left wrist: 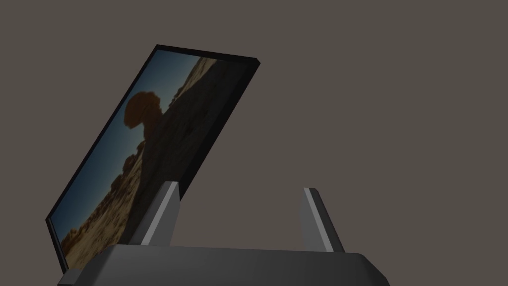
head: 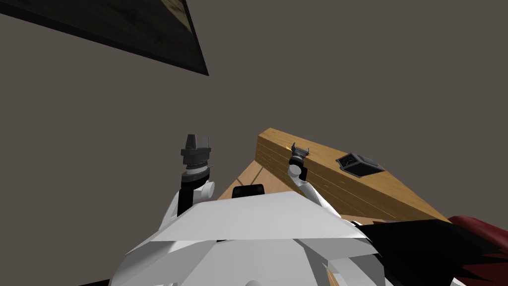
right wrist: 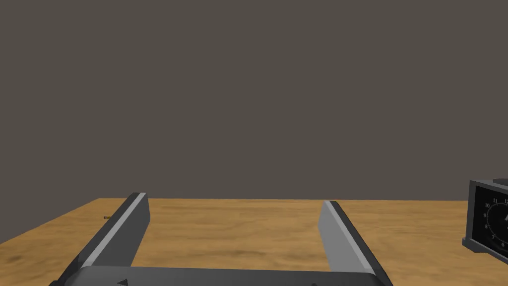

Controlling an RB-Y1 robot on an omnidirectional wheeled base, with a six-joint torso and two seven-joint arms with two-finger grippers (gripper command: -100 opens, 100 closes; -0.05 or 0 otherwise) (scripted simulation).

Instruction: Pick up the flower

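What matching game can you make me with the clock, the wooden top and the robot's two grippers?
Things:
1 clock
2 wooden top
3 left gripper
4 right gripper

Clues:
A light brown
B open, above the wood
C open, raised off the wood's left end
D dark, standing on the wood

Pairs: 1-D; 2-A; 3-C; 4-B
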